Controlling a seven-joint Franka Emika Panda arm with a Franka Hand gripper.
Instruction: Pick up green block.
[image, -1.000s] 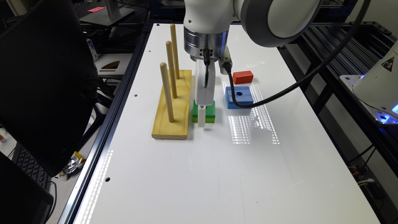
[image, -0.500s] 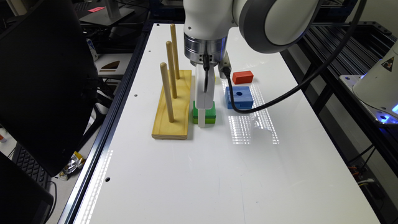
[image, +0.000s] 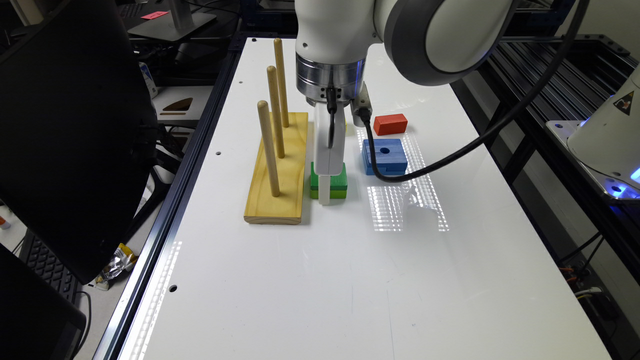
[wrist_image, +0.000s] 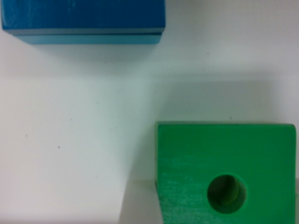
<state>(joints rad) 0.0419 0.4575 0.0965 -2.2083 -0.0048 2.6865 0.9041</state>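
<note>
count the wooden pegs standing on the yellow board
3. The nearest peg, middle peg and farthest peg stand upright in one row along the board, which lies to the exterior view's left of the green block. None looks hidden.

- The green block (image: 336, 182) (wrist_image: 224, 172) is square and flat, with a round centre hole.
- Dark green top, lime-green lower layer.
- It lies flat on the white counter (image: 320, 280).
</note>
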